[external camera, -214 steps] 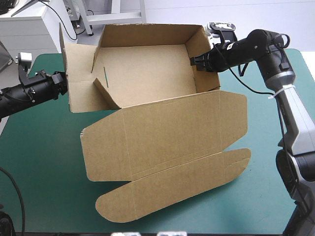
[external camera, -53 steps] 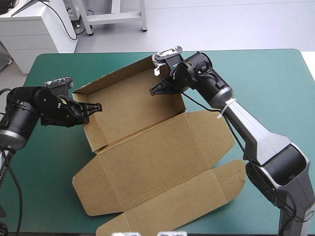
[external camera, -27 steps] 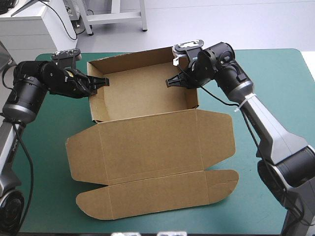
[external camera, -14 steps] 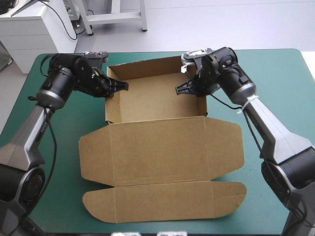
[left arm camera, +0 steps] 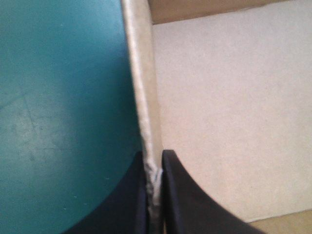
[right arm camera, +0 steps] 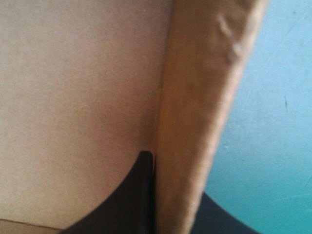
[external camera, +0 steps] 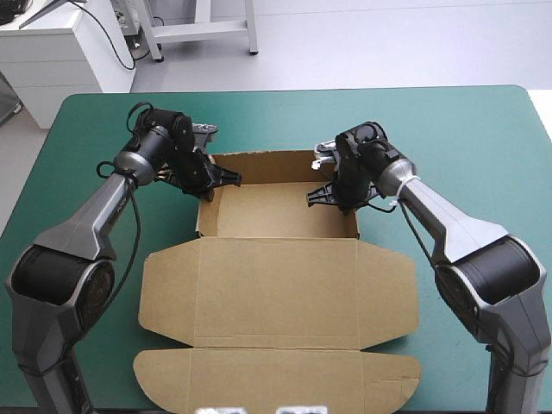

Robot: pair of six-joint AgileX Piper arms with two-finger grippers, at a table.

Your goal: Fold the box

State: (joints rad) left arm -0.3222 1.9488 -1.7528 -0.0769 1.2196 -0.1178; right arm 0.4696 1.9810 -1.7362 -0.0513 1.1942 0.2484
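The brown box (external camera: 276,207) stands as an open tray on the teal-green cover, back of the table's middle. Its lid (external camera: 276,293) lies flat toward the front, ending in a long flap (external camera: 276,379). My left gripper (external camera: 226,180) is shut on the tray's left wall. In the left wrist view that wall's edge (left arm camera: 142,87) runs between the black fingers of this gripper (left arm camera: 155,200). My right gripper (external camera: 317,197) is shut on the right wall. In the right wrist view the wall (right arm camera: 195,107) stands between the fingers of that gripper (right arm camera: 170,204), one finger (right arm camera: 131,195) inside the tray.
The teal-green cover (external camera: 483,138) shows to the left, right and back of the box. The lid's front flap reaches close to the table's front edge. Both arms come in over the front half of the table.
The box has turned square to the table and slid toward the front and right. The right gripper kept hold of its side wall, the left one has newly shut on the other, and both came lower and closer to the middle.
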